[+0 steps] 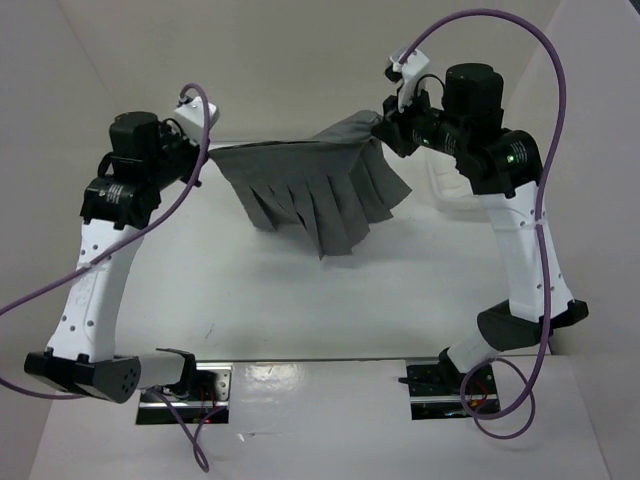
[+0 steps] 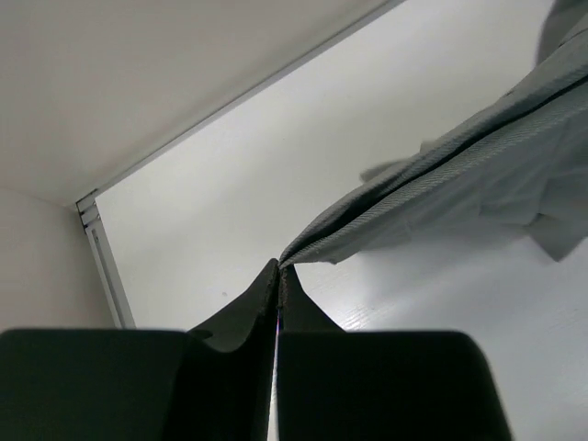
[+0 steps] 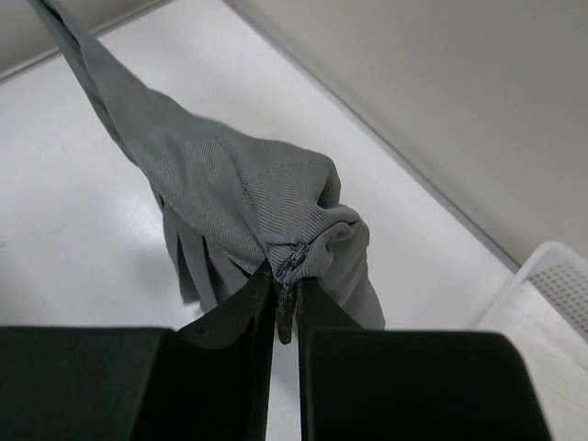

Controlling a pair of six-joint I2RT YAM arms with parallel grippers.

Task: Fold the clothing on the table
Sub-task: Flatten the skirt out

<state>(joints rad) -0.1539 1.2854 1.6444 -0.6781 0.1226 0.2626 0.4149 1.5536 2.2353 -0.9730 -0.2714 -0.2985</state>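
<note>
Two pinch points on the clothing, one at each end of its top edge. Held clear of most of the table, stretched as a grey band between the two arms and slightly bowed along the top.

Caught at the left end by the left gripper, shut tight on only a thin corner of the fabric. Seen from the left wrist as a taut, twisted ridge of grey cloth running up and away to the right from the fingertips. Beyond it, bare white tabletop and a thin metal rail along the far left edge.

Gathered at the right end in the right gripper, closed on a thicker wad of bunched waistband. Crumpled folds bulging just above the fingers in the right wrist view, with a small zip-like detail right at the pinch.

Below the top edge, fanned out into long separate pleats hanging toward the near side, uneven in length, longest around the middle and right. Plain white table underneath. Cannot tell from above whether the lowest tips touch the surface.

Off to the right, near the far corner, a white mesh basket, apart from the cloth. Looped over both arms, purple cables.
</note>
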